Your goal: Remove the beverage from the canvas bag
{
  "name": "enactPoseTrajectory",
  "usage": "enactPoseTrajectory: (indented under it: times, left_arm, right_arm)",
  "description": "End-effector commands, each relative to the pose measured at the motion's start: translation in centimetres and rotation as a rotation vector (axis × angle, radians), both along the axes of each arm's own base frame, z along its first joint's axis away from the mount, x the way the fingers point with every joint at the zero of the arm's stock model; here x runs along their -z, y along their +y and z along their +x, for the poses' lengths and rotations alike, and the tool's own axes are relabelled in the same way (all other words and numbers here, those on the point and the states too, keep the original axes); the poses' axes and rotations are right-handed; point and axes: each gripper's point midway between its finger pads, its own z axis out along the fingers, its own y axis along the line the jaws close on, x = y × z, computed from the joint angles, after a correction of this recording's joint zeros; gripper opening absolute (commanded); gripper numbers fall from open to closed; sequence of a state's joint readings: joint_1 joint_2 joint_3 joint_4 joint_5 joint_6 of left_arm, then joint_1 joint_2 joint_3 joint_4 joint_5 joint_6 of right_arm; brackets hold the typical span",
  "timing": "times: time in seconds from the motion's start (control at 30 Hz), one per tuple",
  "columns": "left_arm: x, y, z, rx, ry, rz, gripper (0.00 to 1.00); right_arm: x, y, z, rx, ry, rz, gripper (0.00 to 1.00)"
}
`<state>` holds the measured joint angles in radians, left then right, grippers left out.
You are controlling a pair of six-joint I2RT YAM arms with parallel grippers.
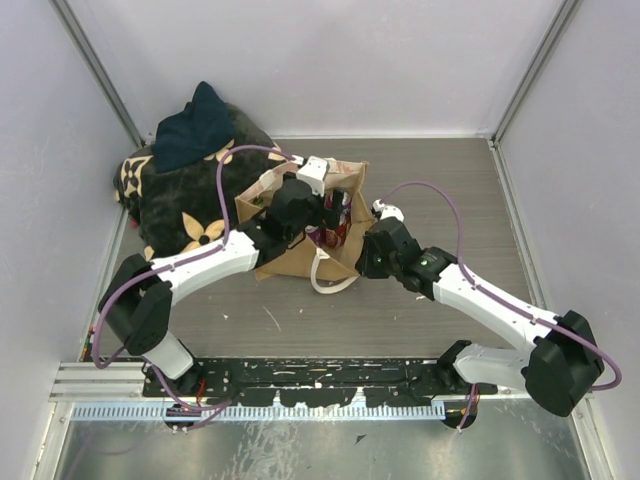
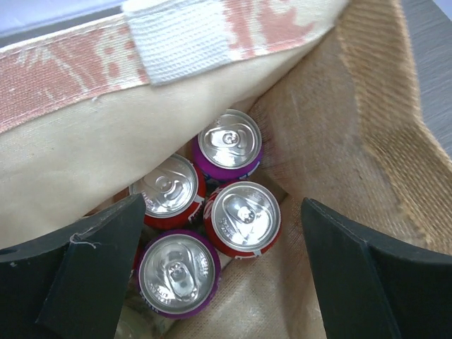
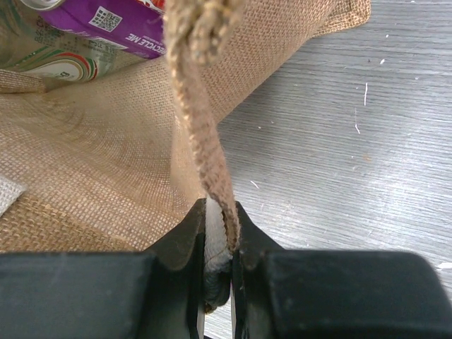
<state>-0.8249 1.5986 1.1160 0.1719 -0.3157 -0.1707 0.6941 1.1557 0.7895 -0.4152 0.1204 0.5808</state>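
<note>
The tan canvas bag [image 1: 292, 262] stands open mid-table, its cream handle [image 1: 336, 285] hanging over the front. Inside it, the left wrist view shows several upright cans: two purple ones [image 2: 229, 145] [image 2: 176, 274] and two red ones [image 2: 168, 188] [image 2: 244, 216]. My left gripper [image 2: 222, 233] is open just above the bag's mouth, its fingers on either side of the near cans and touching none. My right gripper [image 3: 219, 236] is shut on the bag's woven rim edge [image 3: 205, 127] at its right front side [image 1: 365, 252]. A purple can [image 3: 106, 21] shows through the opening.
A black cushion-like bundle with beige flower prints [image 1: 190, 205] lies left of the bag, with a dark blue cloth [image 1: 195, 125] on top. White walls close in the table on three sides. A metal rail [image 1: 300, 385] runs along the near edge.
</note>
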Motion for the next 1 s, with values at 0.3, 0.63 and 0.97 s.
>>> enactPoseTrajectory:
  times: [0.3,0.63,0.97]
  left_arm:
    - [4.0,-1.7,-1.4,0.114,0.278,-0.030,0.98]
    - [6.0,-1.8,-2.4,0.139,0.319,-0.025,0.98]
    - [8.4,-2.1,-1.6,0.120,0.336,0.005,0.98]
  right_arm:
    - [0.3,-0.3,0.1,-0.026,0.000,-0.079,0.01]
    - [1.0,0.1,-0.1,-0.053,0.004,-0.129,0.01]
    - [0.5,1.3,0.0,-0.084,0.000,-0.147,0.01]
